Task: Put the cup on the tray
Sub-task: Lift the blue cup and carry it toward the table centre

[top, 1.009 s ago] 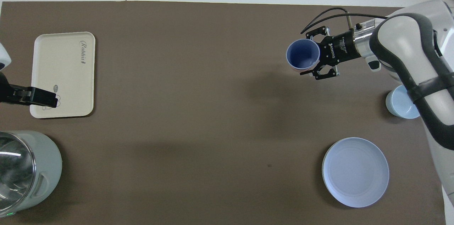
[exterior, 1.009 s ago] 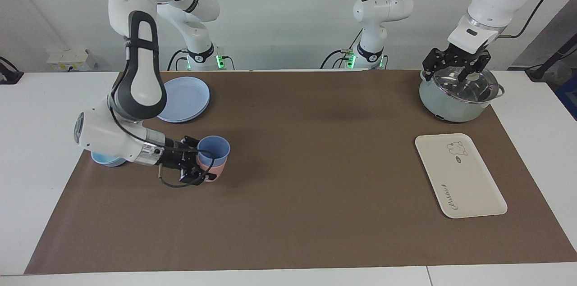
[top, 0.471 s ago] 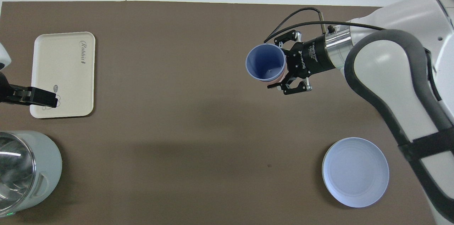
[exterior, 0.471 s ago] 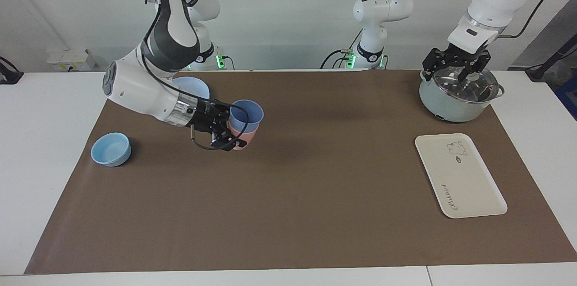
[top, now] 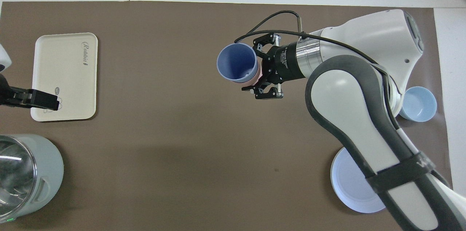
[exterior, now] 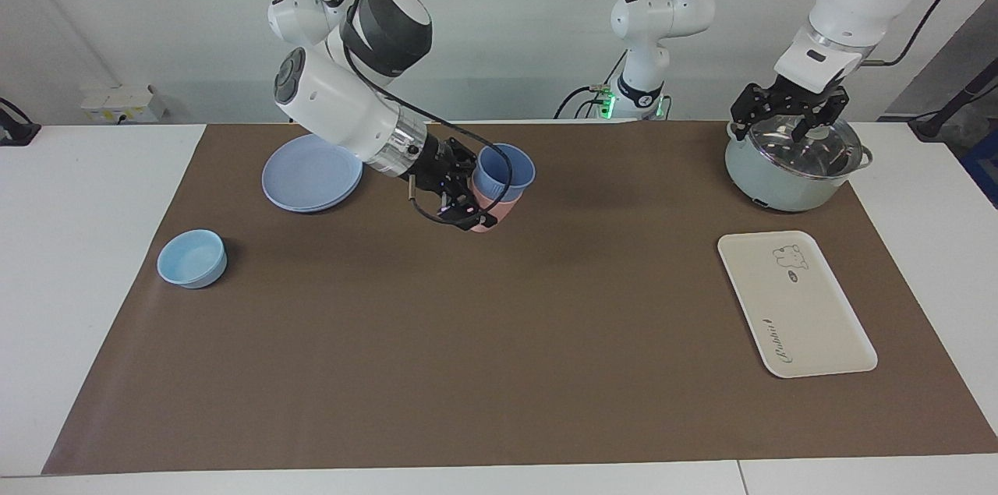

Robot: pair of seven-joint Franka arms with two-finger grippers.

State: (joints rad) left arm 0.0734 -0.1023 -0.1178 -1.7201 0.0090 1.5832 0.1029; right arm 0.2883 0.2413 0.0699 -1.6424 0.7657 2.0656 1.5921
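The periwinkle-blue cup point(exterior: 505, 167) sits nested inside a salmon-pink cup point(exterior: 490, 213). My right gripper point(exterior: 482, 203) is shut on this stack from the side and holds it tilted in the air over the brown mat, between the plate and the table's middle. The stack also shows in the overhead view, with the blue cup point(top: 236, 63) in the right gripper point(top: 256, 67). The cream-white tray point(exterior: 795, 304) lies bare toward the left arm's end of the table, and it shows in the overhead view point(top: 65, 78). My left gripper point(exterior: 787, 117) waits open high over the tray's bear-drawing end.
A grey pot with a glass lid point(exterior: 791, 164) stands nearer to the robots than the tray. A round blue plate point(exterior: 312, 171) and a squat light-blue bowl point(exterior: 192, 257) sit toward the right arm's end. A brown mat point(exterior: 499, 339) covers the table.
My right gripper has lifted the nested cups off the mat and carried them toward the table's middle, past the plate. The light-blue bowl has come into view. The left arm has not moved.
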